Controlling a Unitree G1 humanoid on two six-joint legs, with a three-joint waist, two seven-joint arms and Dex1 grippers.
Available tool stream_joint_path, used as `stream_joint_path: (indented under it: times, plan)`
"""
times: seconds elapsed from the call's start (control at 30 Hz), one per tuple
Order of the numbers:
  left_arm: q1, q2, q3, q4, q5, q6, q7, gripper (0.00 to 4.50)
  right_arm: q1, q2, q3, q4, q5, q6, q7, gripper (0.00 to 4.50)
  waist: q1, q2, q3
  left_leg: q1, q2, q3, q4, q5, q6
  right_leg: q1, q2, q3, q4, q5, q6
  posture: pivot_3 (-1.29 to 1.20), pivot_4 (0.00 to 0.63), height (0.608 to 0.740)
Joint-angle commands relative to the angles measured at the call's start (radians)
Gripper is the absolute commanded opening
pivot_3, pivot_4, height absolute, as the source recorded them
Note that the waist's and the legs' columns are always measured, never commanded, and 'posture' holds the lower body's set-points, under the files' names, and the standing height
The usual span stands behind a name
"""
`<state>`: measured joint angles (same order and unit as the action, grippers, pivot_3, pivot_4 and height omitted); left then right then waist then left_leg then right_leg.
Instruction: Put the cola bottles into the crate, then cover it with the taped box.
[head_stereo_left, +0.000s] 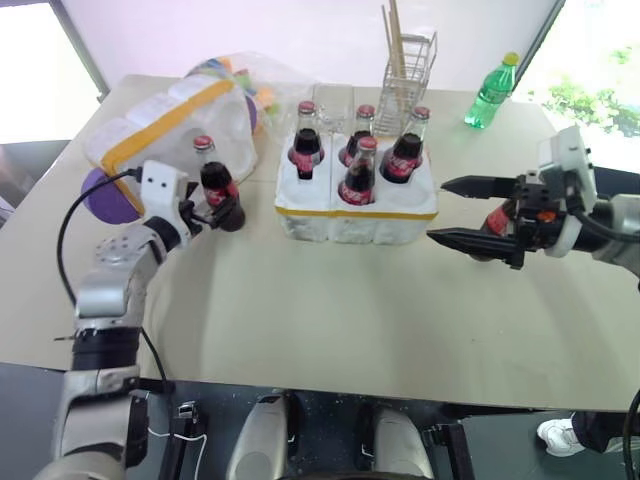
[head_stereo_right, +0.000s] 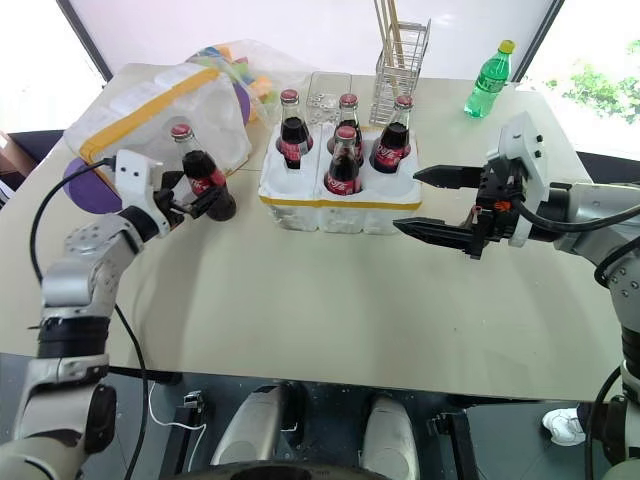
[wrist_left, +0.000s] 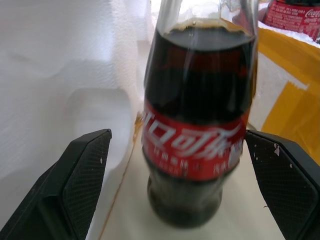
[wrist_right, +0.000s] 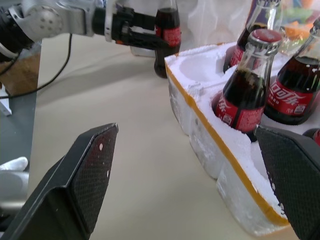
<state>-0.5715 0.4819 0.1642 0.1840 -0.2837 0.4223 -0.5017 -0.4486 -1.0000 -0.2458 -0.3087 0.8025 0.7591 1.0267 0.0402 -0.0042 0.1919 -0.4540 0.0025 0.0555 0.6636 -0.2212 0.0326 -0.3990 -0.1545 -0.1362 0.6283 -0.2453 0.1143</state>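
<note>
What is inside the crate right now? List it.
Four cola bottles stand upright in the crate: three along the far row, one in the near middle. Its near-left well is bare; bottle bottoms sit hidden inside the foam.

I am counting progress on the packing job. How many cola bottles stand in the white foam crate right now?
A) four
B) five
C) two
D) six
A: four cola bottles stand in the wells of the crate, while a fifth bottle stands on the table beside it, between the open fingers of the left gripper.
</note>
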Motion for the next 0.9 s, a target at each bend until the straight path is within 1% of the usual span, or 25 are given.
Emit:
stream_joint_path:
  times: [0.03,0.1,0.13,0.2,0.27,0.4,0.47,0.53,0.63,0.8,0.9]
  plan:
    - [-0.043,-0.012,-0.011,0.034,0.016,-0.056,-0.004,4.43,-0.013,0.006,-0.018,-0.017,0.012,-0.006,-0.003,4.50,0.000,0.000,0.000,0.000,0.000,0.000,0.000,0.000,0.000,0.000,0.000,0.000,0.001,0.000,0.000,0.00,0.150,0.736]
    - [-0.048,-0.015,-0.015,0.046,0.023,-0.068,-0.008,4.43,-0.011,0.009,-0.017,-0.021,0.011,-0.006,-0.006,4.50,-0.002,0.000,0.000,0.000,0.000,0.000,0.000,0.000,0.000,0.000,0.000,0.000,0.001,0.000,0.000,0.00,0.150,0.736]
    - [-0.046,-0.016,-0.011,0.047,0.020,-0.069,-0.009,4.19,-0.010,0.010,-0.018,-0.023,0.012,-0.006,-0.007,4.50,-0.003,0.000,0.000,0.000,0.001,0.000,0.000,0.000,0.000,-0.001,0.000,0.000,0.001,0.000,0.000,0.00,0.150,0.736]
    - [-0.042,-0.011,-0.006,0.043,0.011,-0.067,-0.018,3.59,-0.010,0.010,-0.020,-0.024,0.013,-0.004,-0.009,4.50,-0.002,0.000,0.000,0.000,0.001,0.000,0.000,0.000,0.000,-0.001,0.001,0.000,0.001,0.000,0.000,0.00,0.150,0.736]
    - [-0.043,0.002,0.005,0.003,-0.013,-0.025,-0.029,2.69,-0.005,0.007,-0.027,-0.024,0.012,-0.004,-0.010,4.50,-0.001,0.000,0.000,0.000,0.001,0.001,0.000,0.000,0.000,-0.001,0.001,0.000,0.001,0.000,0.000,0.00,0.150,0.736]
    - [-0.069,0.028,0.031,-0.066,-0.056,0.067,-0.030,2.71,0.001,0.005,-0.034,-0.019,0.009,-0.006,-0.016,4.50,0.000,0.000,0.000,0.000,0.001,0.000,0.000,0.000,0.000,-0.001,0.001,0.000,0.001,0.000,0.000,0.00,0.150,0.736]
    - [-0.110,0.051,0.053,-0.104,-0.095,0.128,-0.039,2.71,0.004,0.009,-0.033,-0.017,0.004,-0.010,-0.021,4.50,-0.001,-0.001,0.001,-0.001,0.001,0.000,0.000,0.000,0.000,-0.001,0.001,0.000,0.001,0.000,0.000,0.00,0.150,0.736]
    - [-0.172,0.073,0.071,-0.147,-0.151,0.200,-0.050,2.71,0.013,0.011,-0.034,-0.020,0.000,-0.016,-0.024,4.50,0.000,-0.003,0.002,-0.004,0.002,0.000,0.000,0.001,-0.001,-0.004,0.001,0.000,0.001,0.000,0.000,0.00,0.150,0.736]
    - [-0.296,0.087,0.083,-0.180,-0.232,0.297,-0.068,2.71,0.029,0.009,-0.044,-0.028,0.002,-0.018,-0.026,4.50,0.003,-0.009,0.006,-0.009,0.002,-0.002,0.002,0.004,-0.005,-0.008,0.003,-0.001,0.002,0.001,-0.002,0.00,0.150,0.736]
    - [-0.403,0.087,0.057,-0.156,-0.252,0.320,-0.097,2.71,0.045,0.010,-0.051,-0.040,0.002,-0.020,-0.038,4.50,-0.002,-0.010,0.006,-0.008,0.001,0.001,0.002,0.004,-0.006,-0.006,0.002,0.000,0.001,0.002,0.000,0.00,0.150,0.736]
    - [-0.452,0.042,0.006,-0.116,-0.245,0.301,-0.120,2.71,0.068,0.011,-0.069,-0.052,0.003,-0.019,-0.051,4.50,-0.002,-0.010,0.006,-0.007,0.002,0.001,0.002,0.005,-0.006,-0.006,0.003,0.000,0.002,0.002,0.000,0.00,0.150,0.736]
